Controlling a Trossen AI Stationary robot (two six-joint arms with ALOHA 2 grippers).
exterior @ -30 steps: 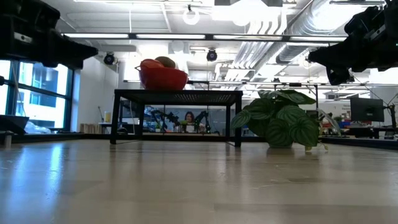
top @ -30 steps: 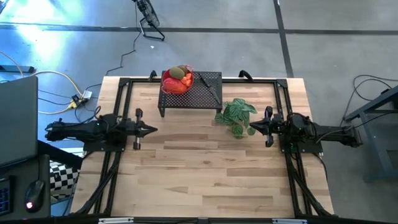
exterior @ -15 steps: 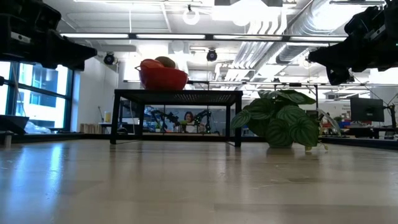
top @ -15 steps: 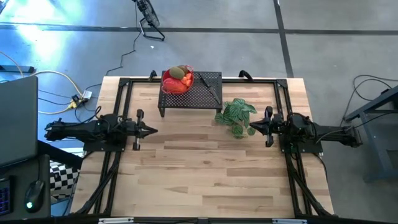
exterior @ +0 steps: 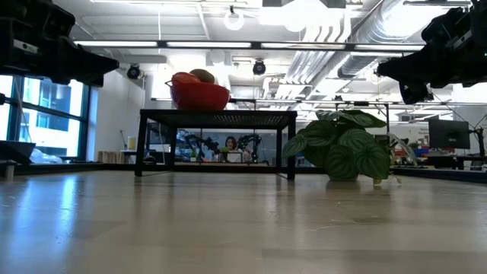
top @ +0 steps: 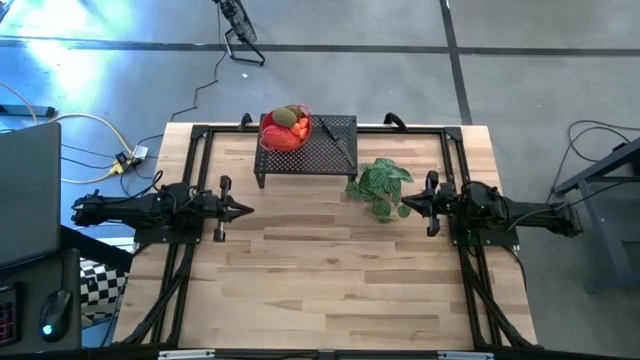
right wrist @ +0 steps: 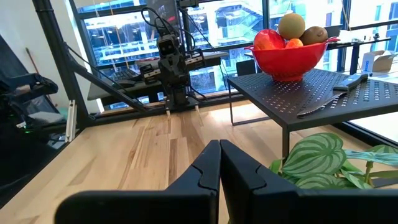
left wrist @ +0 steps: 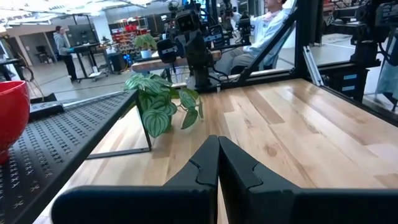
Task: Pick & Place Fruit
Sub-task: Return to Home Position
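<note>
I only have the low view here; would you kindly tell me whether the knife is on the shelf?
Observer: Yes. The high view shows the black knife lying flat on the shelf, on the picture's right of the red bowl.
Operator: Thank you. Is the left gripper holding anything?
Observer: No. Its wrist view shows the left gripper shut on nothing.
Operator: And the right one?
Observer: The right gripper is shut and empty too, close beside the plant.

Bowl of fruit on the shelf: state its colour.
The strainer bowl is red; clearest in right wrist view.
</note>
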